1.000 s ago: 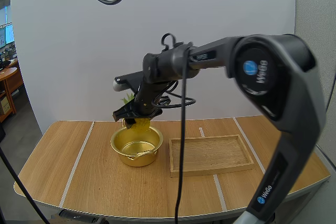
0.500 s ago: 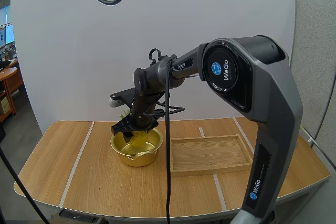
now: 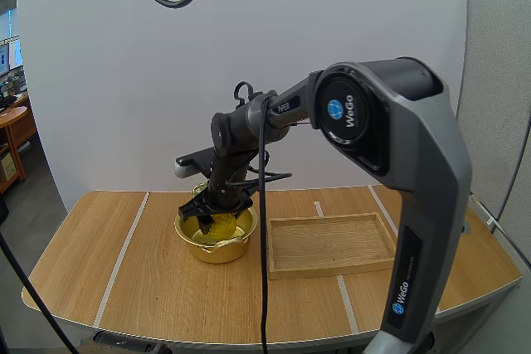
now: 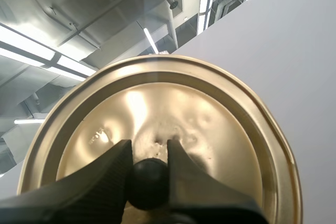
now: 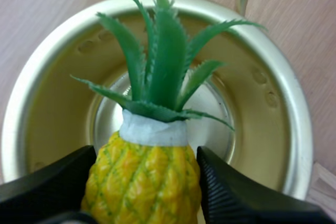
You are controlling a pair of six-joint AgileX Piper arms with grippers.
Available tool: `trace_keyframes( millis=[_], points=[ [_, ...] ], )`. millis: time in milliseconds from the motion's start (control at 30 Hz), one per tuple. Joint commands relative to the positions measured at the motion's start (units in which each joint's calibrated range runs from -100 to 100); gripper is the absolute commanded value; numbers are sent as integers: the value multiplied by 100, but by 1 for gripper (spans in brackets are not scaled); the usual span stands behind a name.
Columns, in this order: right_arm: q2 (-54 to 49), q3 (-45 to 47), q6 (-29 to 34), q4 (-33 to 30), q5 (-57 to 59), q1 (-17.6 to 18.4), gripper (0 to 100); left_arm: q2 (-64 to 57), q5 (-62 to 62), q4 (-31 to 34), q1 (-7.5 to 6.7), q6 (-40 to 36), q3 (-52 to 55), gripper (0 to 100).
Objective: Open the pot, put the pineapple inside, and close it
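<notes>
The golden pot stands without a lid at the table's middle left. My right gripper reaches down into it, shut on the yellow pineapple. In the right wrist view the two black fingers pinch the pineapple's body. Its green leaves point across the pot's floor, ringed by the pot's wall. In the left wrist view my left gripper is shut on the black knob of the golden lid, held up off the table.
A shallow wooden tray lies just right of the pot. White tape lines cross the wooden table. My right arm arches high over the tray from the near right.
My right gripper has swung down, lowering the pineapple from above the pot's far rim into the pot.
</notes>
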Motion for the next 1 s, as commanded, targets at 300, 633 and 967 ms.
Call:
trace_keyframes(
  millis=[300,633,967],
  points=[
    [833,12,-19,-148,-531,6,0,-40,-260,-4,7,-54,-46,0],
    [768,12,-19,-147,-553,6,50,-40,-260,-4,7,-54,-46,0],
    [72,-42,41,-79,-470,6,100,-40,-260,-4,7,-54,-46,0]
  ],
)
